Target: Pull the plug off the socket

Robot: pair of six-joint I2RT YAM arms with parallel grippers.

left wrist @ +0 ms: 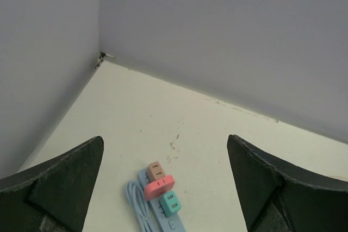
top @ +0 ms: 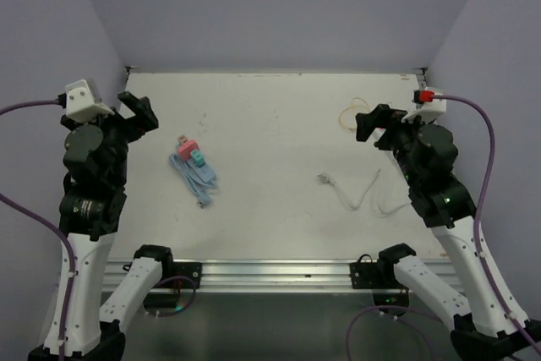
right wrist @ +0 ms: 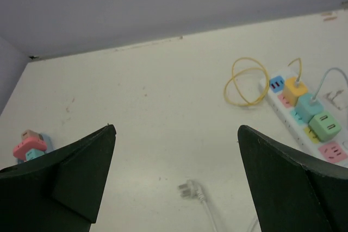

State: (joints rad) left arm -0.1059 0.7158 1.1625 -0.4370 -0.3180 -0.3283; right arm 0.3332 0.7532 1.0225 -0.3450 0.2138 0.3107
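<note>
A blue power strip (top: 196, 172) lies at the left middle of the table with a pink plug (top: 182, 149) and a teal plug (top: 195, 158) in it. In the left wrist view the strip (left wrist: 175, 224) carries tan (left wrist: 156, 171), pink (left wrist: 159, 187) and teal (left wrist: 173, 204) plugs, and its blue cord (left wrist: 138, 209) is coiled beside it. My left gripper (top: 138, 112) is open and empty, raised to the left of the strip; in its own view (left wrist: 166, 139) the strip lies below and between the fingers. My right gripper (top: 373, 124) is open and empty at the far right.
A white power strip (right wrist: 305, 117) with several coloured plugs lies at the far right, under my right arm. A yellow cable loop (right wrist: 247, 82) lies beside it. A loose white plug (top: 325, 178) with its cable lies at the centre right. Grey walls bound the table.
</note>
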